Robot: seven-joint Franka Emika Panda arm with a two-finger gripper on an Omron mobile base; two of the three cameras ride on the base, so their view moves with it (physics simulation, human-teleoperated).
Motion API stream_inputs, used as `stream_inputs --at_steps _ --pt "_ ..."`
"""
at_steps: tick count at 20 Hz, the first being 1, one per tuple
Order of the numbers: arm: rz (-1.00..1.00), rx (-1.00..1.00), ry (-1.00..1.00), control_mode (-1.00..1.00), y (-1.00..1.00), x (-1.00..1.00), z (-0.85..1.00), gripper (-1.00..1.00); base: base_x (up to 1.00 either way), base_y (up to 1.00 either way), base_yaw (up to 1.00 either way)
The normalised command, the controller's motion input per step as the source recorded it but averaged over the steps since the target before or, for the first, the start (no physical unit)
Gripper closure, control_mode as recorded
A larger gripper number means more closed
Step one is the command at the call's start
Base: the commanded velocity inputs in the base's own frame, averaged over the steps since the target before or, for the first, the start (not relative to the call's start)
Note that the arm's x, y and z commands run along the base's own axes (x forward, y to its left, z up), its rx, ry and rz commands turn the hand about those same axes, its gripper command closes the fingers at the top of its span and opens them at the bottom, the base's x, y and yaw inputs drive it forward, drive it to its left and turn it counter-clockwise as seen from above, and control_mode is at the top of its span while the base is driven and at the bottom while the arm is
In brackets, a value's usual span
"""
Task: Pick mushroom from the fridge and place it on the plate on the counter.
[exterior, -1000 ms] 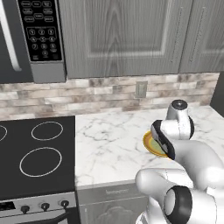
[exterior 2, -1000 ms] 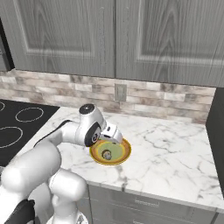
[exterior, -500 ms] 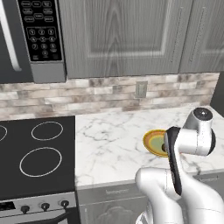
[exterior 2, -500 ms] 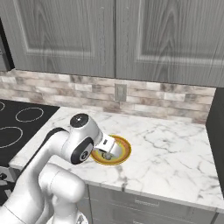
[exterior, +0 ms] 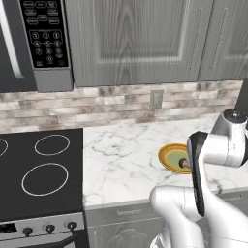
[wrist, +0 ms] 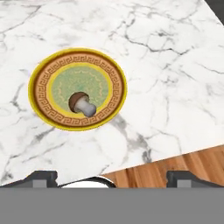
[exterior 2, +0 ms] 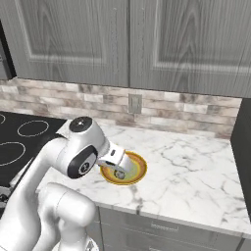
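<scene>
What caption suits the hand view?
Small brown-capped mushroom lying on the round yellow-rimmed plate on the white marble counter.

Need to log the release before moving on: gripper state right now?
Gripper: open and empty, tips spread wide apart; the small brown-capped mushroom lies free on the round yellow-rimmed plate.

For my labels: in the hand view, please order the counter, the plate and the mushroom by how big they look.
1. Counter, largest.
2. Plate.
3. Mushroom, smallest, lying on the plate.
</scene>
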Motion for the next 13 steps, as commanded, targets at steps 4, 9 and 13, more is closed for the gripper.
stream_inputs --at_steps 4,9,13 --pt "0.06 0.00 0.19 -1.00 0.31 0.02 0.30 -1.00 0.00 0.00 0.00" --pt "0.00 0.03 0.05 -1.00 0.28 0.00 -0.09 -1.00 0.00 0.00 0.00" --pt "0.00 0.06 -0.05 -1.00 0.36 -0.02 -0.28 -1.00 0.00 0.00 0.00"
